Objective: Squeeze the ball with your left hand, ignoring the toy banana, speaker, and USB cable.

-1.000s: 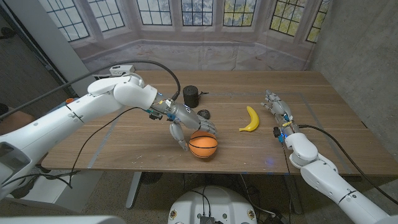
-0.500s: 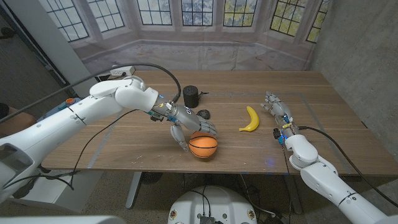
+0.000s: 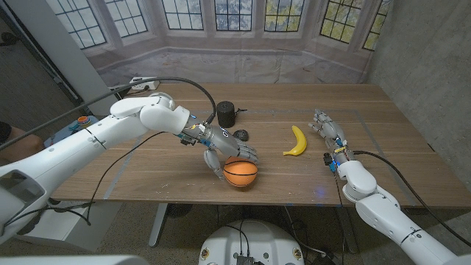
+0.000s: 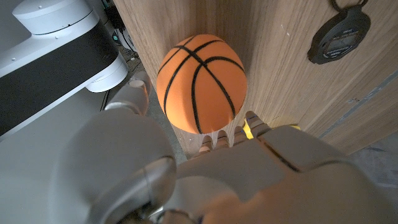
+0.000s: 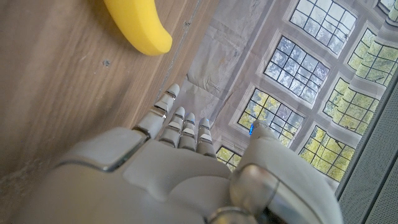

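One step done: my left hand (image 3: 229, 152) has reached the ball (image 3: 240, 173), which sits near the front edge of the table (image 3: 147, 165), toward its middle.
Left fingers: open and nearly straight beside the ball, with the thumb on the side toward my left; the left wrist view shows the fingertips (image 4: 252, 121) at the ball's (image 4: 201, 83) edge, so I judge it touched.
Squeeze: not shown as done; the ball looks fully round, with no dent I can see, so pressing it in is what I judge is left.
Right hand (image 3: 329, 129): waiting at the right side of the table, fingers straight and close together, holding nothing.
Banana (image 3: 296, 141): lying between my two hands, well apart from the ball, untouched.
Speaker (image 3: 226, 114): standing behind my left hand, untouched.
Stopwatch (image 3: 241, 135): a small dark device just beside my left wrist, too small to tell more.
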You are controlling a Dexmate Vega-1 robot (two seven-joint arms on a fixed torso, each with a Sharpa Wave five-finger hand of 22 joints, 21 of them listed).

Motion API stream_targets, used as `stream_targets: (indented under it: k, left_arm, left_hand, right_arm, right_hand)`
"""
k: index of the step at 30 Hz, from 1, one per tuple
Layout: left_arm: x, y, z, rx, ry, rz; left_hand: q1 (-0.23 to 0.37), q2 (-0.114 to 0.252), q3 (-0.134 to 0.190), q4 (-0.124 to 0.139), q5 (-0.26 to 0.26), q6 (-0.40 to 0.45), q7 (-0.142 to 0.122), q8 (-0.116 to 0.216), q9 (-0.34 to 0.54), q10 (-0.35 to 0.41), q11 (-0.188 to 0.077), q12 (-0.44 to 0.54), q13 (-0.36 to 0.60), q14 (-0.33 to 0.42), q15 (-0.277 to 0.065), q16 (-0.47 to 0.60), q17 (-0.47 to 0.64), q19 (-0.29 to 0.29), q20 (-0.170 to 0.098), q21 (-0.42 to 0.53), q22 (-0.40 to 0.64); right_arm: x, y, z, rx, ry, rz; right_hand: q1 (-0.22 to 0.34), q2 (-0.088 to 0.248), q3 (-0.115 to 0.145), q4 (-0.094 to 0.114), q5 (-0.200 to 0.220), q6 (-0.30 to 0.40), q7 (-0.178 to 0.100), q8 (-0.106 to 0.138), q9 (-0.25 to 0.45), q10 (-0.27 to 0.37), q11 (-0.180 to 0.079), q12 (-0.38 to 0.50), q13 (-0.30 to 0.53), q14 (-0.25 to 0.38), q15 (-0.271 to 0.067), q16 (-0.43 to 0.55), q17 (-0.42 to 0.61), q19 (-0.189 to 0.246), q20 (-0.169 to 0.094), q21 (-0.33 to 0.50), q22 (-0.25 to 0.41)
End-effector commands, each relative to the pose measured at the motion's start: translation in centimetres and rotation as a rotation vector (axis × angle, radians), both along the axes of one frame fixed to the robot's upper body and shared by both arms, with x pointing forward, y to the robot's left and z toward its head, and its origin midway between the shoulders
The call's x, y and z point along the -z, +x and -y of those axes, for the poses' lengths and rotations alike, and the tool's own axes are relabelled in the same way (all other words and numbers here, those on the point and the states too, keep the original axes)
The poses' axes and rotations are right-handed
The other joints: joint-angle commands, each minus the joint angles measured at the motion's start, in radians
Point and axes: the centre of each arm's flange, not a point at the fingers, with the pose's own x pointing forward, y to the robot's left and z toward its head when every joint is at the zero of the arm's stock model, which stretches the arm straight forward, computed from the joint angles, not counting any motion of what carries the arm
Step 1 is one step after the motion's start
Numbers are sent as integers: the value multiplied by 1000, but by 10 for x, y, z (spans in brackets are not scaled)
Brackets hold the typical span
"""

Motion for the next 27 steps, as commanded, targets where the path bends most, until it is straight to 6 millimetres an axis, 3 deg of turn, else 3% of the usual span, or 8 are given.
stream_targets:
  k: [1,27]
  left_arm:
    - [7,2,3,3,-2,3]
    - [18,26,0,13,-29,-19]
  left_hand:
    - [13,3,0,1,-1,-89,-2,8,3,-84,-8,6,3,-36,-4,5,4,7,3,4,3]
    - [34,18,-3,3,4,-59,2,17,4,-66,-16,18,6,-14,-11,12,4,19,5,9,3]
  right_arm:
    - [5,1,0,-13,3,0]
    - [13,1,-2,-16,4,2]
  right_hand:
    - [-4,1,4,-4,0,-1,-1,5,3,0,3,6,3,-3,3,7,2,4,8,6,5]
    - [-8,2,5,-7,0,0,-1,6,3,1,3,7,4,-3,3,8,2,5,10,6,6]
